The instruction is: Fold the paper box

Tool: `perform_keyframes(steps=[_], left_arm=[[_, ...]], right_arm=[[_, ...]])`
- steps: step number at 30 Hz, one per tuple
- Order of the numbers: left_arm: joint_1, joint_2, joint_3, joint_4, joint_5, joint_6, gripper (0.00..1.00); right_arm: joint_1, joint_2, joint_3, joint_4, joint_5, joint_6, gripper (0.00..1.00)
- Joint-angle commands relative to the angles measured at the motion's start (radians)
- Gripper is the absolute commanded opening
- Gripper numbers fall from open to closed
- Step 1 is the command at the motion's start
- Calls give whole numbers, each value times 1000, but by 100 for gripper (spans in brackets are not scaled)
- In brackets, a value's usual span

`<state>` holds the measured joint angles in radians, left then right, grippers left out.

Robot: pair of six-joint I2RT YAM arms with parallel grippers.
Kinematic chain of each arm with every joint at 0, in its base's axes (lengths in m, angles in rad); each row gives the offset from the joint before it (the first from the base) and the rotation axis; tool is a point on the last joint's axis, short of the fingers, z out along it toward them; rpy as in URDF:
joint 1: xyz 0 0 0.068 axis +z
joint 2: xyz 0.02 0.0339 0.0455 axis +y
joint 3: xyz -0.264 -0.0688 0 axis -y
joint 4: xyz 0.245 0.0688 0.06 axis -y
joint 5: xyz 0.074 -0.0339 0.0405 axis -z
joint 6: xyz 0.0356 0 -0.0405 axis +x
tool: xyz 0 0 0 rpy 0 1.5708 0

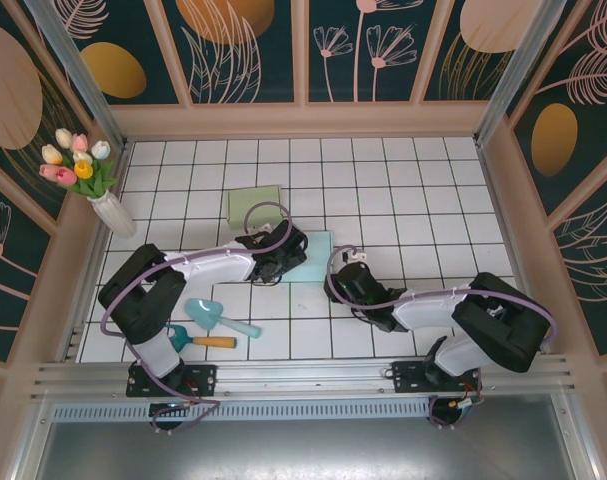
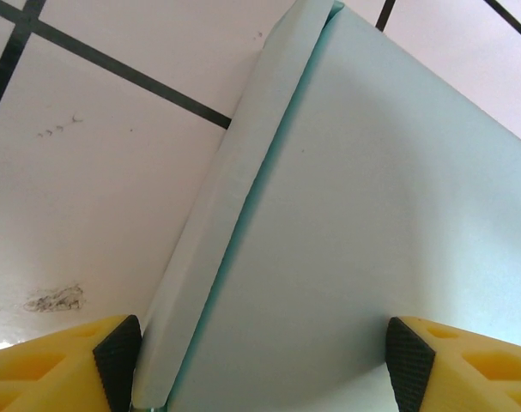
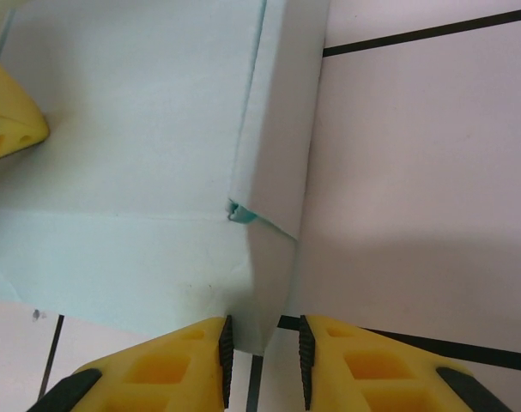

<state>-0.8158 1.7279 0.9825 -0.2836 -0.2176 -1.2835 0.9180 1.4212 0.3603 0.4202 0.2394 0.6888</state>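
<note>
Right wrist: your right tool [image 3: 262,365] stands narrowly open, holding nothing, with the folded edge of the paper box [image 3: 131,163] between its jaws. Your left tool [image 2: 260,378] gapes wide, empty, straddling the box's raised side wall. Beyond both, the box lies on the tiled bench [image 3: 414,172].

Head count: two arms, left arm [image 1: 183,272] and right arm [image 1: 463,318]. Two grippers, left gripper [image 2: 260,365] and right gripper [image 3: 262,356], each with two yellow fingers [image 2: 45,365], so four in all. Two bits of paper: one pale teal sheet [image 1: 318,245] in the middle, one green paper [image 1: 255,205] just far-left of it. Two garden tools at the near left: one teal scoop [image 1: 211,317], one trowel [image 1: 201,341] with a wooden handle. One white vase [image 1: 113,213] on the far left holding tulips [image 1: 75,158]. Roughly seven heads, but they overlap, so I can't swear to it.
</note>
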Motion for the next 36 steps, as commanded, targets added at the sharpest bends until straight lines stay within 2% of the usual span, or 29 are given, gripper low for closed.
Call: perform_keyframes(steps=[1, 9, 16, 22, 28, 32, 36], left_arm=[[7, 88, -42, -150, -47, 36, 76], [7, 127, -43, -141, -42, 64, 76], [6, 133, -48, -136, -40, 54, 75], [6, 140, -38, -137, -41, 51, 75], [7, 148, -29, -139, -35, 47, 75], [7, 147, -28, -137, -27, 47, 75], [7, 148, -30, -134, -22, 47, 75]], right_arm=[[2, 14, -24, -3, 44, -27, 30], [1, 42, -29, 40, 94, -63, 30], [-5, 67, -5, 77, 63, -91, 30], [5, -38, -16, 29, 11, 14, 29], [26, -106, 3, -6, -13, 127, 20], [23, -75, 44, -35, 9, 135, 17], [8, 4, 80, 7, 3, 113, 16]])
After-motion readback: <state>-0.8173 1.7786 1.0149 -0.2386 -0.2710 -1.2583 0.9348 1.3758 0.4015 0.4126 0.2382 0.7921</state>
